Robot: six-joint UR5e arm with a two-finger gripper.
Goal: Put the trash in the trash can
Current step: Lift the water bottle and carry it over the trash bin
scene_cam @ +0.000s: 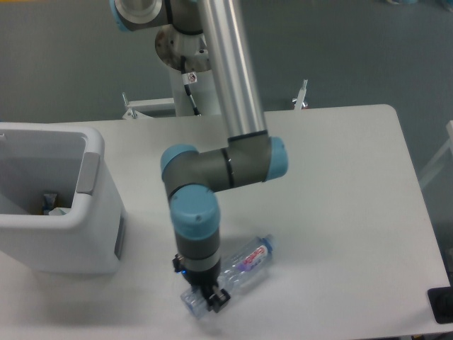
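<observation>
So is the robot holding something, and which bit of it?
Yes. Its pincer grips the clear plastic bottle at the bottom end, opposite the blue cap.

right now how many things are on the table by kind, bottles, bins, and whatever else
bottles: 1, the bottle under the tool
bins: 1, the white bin at the left, with some scraps inside too small to count
robot arms: 1
total: 3
</observation>
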